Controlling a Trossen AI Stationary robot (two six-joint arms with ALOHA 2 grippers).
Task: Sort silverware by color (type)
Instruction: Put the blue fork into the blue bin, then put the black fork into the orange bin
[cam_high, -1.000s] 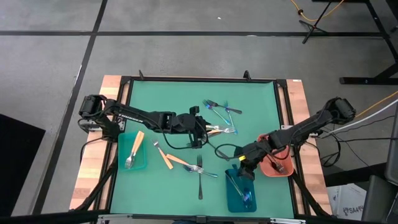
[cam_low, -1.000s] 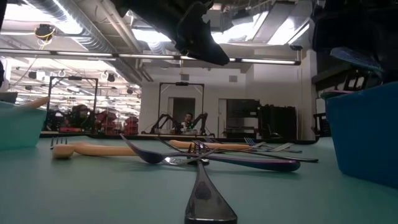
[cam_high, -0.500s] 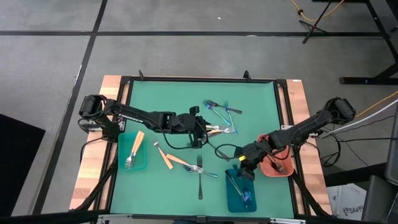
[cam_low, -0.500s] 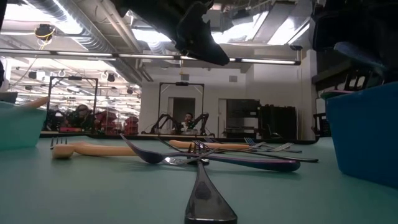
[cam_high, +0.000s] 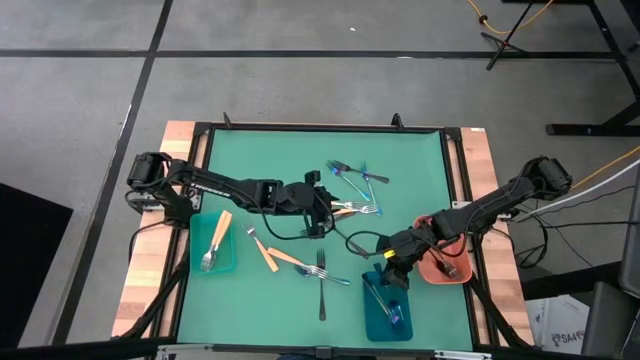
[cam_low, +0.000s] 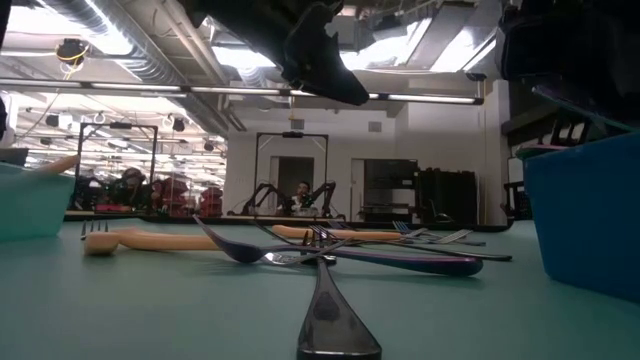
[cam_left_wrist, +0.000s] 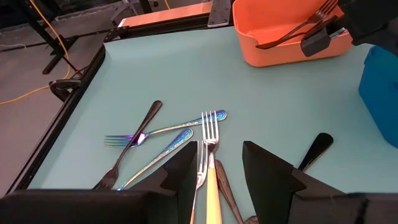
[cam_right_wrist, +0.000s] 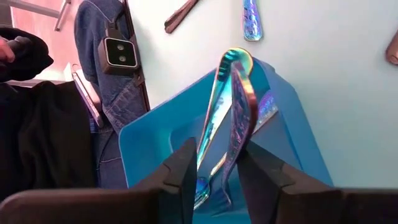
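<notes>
Right gripper (cam_high: 392, 280) sat over blue tray (cam_high: 386, 312), lower right of high view; fingers slightly apart around iridescent utensil (cam_right_wrist: 231, 106), contact unclear. Left gripper (cam_left_wrist: 214, 168) centre table, fingers apart, hovering well above orange-handled fork (cam_left_wrist: 211, 152) without gripping. Tray contents partly hidden by arm.
</notes>
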